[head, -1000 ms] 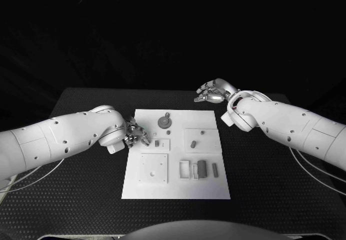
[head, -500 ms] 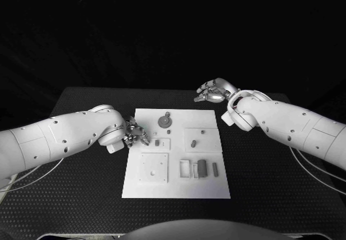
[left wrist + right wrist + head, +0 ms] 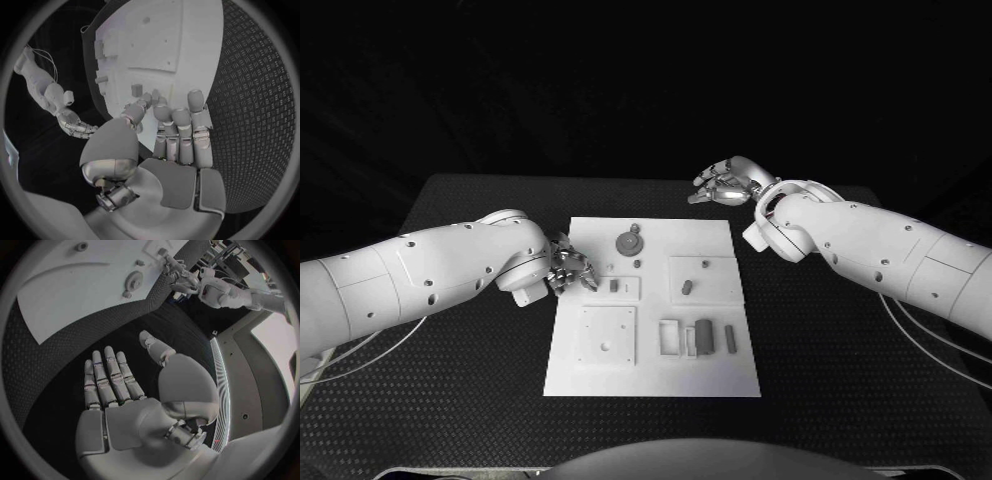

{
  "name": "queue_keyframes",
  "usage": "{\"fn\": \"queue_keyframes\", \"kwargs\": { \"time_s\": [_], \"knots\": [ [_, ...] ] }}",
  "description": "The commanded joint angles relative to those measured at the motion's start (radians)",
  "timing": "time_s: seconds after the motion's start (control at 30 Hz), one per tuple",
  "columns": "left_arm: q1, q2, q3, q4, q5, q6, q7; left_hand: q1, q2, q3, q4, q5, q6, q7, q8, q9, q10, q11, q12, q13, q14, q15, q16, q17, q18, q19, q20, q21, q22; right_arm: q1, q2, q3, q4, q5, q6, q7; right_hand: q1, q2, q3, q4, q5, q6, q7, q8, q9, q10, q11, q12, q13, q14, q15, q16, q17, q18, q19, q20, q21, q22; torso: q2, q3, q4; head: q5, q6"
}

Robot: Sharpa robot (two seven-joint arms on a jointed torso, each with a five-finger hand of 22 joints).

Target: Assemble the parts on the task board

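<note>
Silver and many-fingered, the left robot hand hovers at the left edge of the flat white task board in the middle of the black textured table, fingers nearly closed, probably poised to reach for the small dark upright part just to its right. Farther right on the board, a grey oblong part lies with its long axis running near to far. Well off the board's far right corner, the right robot hand hangs released, likely waiting clear.
</note>
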Motion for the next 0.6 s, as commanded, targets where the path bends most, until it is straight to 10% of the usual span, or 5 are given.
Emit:
{"fn": "queue_keyframes", "kwargs": {
  "time_s": [0.03,0.6],
  "knots": [
    [-0.006,0.002,-0.004,0.0,0.002,0.011,-0.005,0.04,0.026,-0.003,0.003,0.003,-0.012,0.002,-0.009,-0.008,-0.007,0.005,0.004,-0.001,-0.008,-0.004,0.005,-0.001,-0.008,-0.001,-0.004,0.005,0.02,0.0,0.001,0.0,0.0,-0.002,0.011,0.003,0.0,0.002,-0.003,0.003,-0.001,-0.005,0.046,0.006,-0.001,0.008,-0.002,-0.004,-0.001,0.0,0.004,-0.006,-0.001,-0.016,-0.003,0.001,-0.003,0.001,0.0,0.0,-0.0002,0.0,0.001],
    [-0.006,0.005,-0.004,-0.001,0.008,0.007,-0.004,0.022,0.003,-0.012,0.01,0.003,-0.014,0.005,-0.014,-0.014,-0.008,0.008,0.004,-0.003,-0.009,-0.004,0.006,-0.003,-0.008,-0.001,-0.004,0.005,0.02,-0.001,0.001,0.0,0.0,-0.002,0.011,0.003,0.0,0.002,-0.003,0.003,-0.001,-0.006,0.047,0.007,-0.002,0.009,-0.002,-0.006,-0.001,0.0,0.005,-0.007,-0.002,-0.016,-0.004,0.001,-0.004,0.002,0.0,0.0001,-0.0003,-0.001,0.001]
  ]
}}
